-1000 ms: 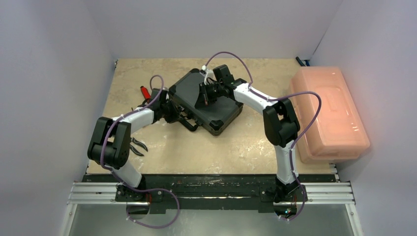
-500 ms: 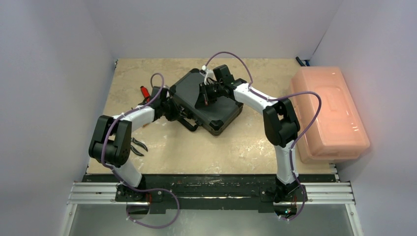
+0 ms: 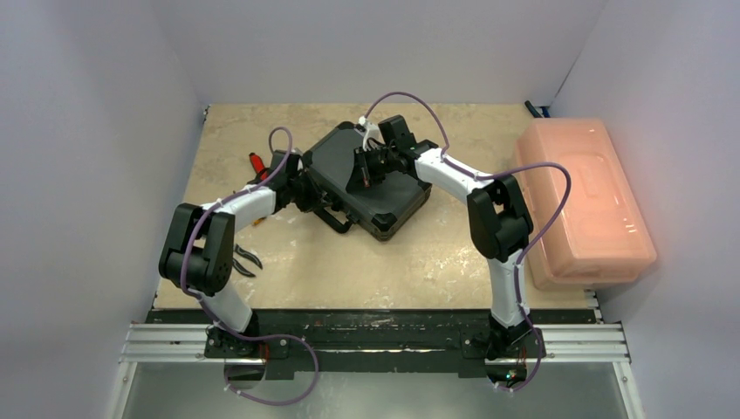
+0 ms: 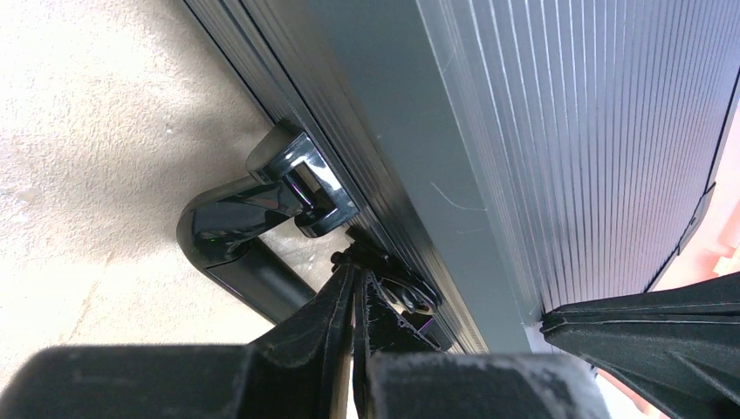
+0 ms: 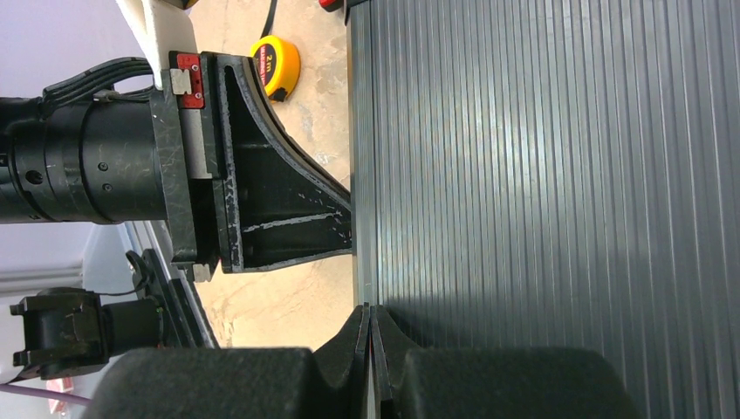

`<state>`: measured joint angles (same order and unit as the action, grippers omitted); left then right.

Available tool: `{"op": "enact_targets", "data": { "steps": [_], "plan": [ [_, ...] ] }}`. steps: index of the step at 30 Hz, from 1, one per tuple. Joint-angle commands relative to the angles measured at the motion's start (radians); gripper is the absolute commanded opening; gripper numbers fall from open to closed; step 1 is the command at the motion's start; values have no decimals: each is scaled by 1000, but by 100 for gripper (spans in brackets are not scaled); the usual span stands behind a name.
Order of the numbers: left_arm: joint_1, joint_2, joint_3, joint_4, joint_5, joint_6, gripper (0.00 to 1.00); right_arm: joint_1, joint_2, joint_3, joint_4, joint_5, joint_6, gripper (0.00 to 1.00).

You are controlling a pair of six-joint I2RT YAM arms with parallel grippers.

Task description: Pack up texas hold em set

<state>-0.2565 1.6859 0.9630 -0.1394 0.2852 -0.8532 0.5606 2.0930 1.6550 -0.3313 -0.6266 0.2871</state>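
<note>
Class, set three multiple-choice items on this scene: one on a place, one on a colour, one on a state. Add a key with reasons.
1. Where is the pink bin relative to the black case? A) to its right B) to its left C) on top
2. What colour is the tape measure? A) green B) yellow C) white
3. The case's lid is: A) raised B) removed C) shut
Key: 1 A, the top view shows it at the table's right edge; 2 B, its shell is yellow in the right wrist view; 3 C, the ribbed lid lies closed on the case.
</note>
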Motion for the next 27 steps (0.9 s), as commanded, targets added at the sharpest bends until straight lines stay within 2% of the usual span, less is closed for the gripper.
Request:
{"op": "enact_targets", "data": {
  "steps": [1, 27],
  "plan": [
    [-6, 6, 39, 15, 12, -4, 3, 13, 45, -66, -161, 87, -51, 7],
    [-41, 0, 25, -5, -20, 4, 2, 12, 41, -69, -161, 85, -51, 6]
  ]
}}
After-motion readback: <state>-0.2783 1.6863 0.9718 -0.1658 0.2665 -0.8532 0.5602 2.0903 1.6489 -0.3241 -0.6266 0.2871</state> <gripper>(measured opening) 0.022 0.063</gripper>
